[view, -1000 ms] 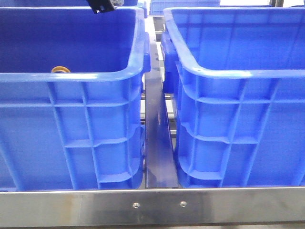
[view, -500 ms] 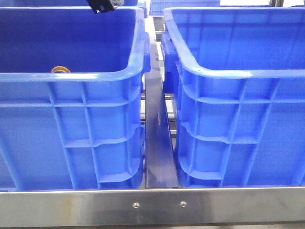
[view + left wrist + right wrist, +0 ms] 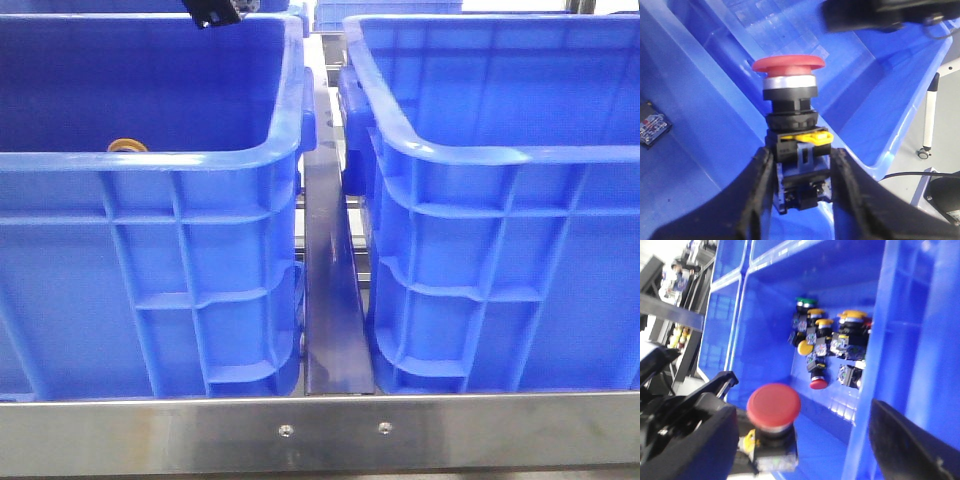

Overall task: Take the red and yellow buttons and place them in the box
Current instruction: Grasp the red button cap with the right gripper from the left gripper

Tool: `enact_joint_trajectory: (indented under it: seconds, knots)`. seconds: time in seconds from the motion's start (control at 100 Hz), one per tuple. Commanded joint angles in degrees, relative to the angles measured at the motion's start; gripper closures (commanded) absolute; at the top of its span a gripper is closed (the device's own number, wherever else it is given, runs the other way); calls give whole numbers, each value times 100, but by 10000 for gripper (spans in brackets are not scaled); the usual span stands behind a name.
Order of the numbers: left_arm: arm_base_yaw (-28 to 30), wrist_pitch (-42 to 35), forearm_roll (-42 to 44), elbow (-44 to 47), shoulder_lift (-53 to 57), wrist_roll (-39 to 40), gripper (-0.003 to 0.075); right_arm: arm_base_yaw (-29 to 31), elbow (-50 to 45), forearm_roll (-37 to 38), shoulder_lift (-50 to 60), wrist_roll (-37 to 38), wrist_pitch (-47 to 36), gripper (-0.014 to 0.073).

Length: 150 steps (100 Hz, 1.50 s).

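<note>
My left gripper (image 3: 801, 160) is shut on the black and blue base block of a red mushroom button (image 3: 788, 63) and holds it upright over a blue crate (image 3: 700, 100). The same red button (image 3: 773, 405) shows in the right wrist view, close to one finger of my right gripper (image 3: 804, 432), which is wide open and empty. A pile of buttons (image 3: 832, 345) with yellow, red and green caps lies in a crate corner below. In the front view a yellow-orange ring (image 3: 127, 146) peeks over the left crate's near rim (image 3: 150, 162).
Two large blue crates, left and right (image 3: 500, 155), stand side by side with a metal rail (image 3: 330, 300) between them. A black gripper part (image 3: 212, 12) shows over the left crate's far wall. A small dark part (image 3: 652, 131) lies on a crate floor.
</note>
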State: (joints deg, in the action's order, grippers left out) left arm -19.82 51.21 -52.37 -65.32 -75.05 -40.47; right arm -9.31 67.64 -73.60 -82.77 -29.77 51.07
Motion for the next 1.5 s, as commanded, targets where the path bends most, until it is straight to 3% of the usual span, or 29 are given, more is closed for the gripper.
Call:
enact_joint_trajectory:
  seconds: [0.0, 0.23, 0.57, 0.64, 0.84, 1.01, 1.11, 1.18, 1.24, 1.33, 1.4, 1.49]
  knots:
    - [-49, -154, -365, -163, 185, -26, 720, -244, 378, -361, -35, -102, 27, 38]
    - [-49, -154, -365, -163, 185, -26, 720, -656, 495, -368, -344, -102, -108, 38]
    - [-49, -154, -365, -163, 185, -26, 720, -684, 495, -433, -385, -102, -82, 43]
    - [-49, -154, -365, -163, 185, -26, 720, -684, 495, -433, -385, -102, -82, 110]
    - [-49, -154, -365, -163, 185, -26, 720, -684, 495, -478, -385, -102, 41, 474]
    - [-49, -154, -365, -163, 185, -26, 714, -684, 495, -480, -385, -102, 55, 496]
    - [-49, -154, -365, -163, 185, -26, 626, -684, 495, -485, -385, -102, 55, 496]
    - [-49, -144, -365, -163, 185, -26, 495, -684, 495, -487, -385, -102, 55, 496]
    - [-49, -183, -365, -163, 185, -26, 336, -684, 495, -487, -385, -102, 55, 496]
    - [-49, -240, -365, -163, 185, -26, 176, -684, 495, -487, -385, -102, 48, 496]
    - [-49, -250, -365, -163, 185, -26, 129, -684, 495, -487, -385, -102, -18, 496]
    - [-49, -250, -355, -163, 185, -26, 134, -684, 495, -487, -385, -102, -216, 496]
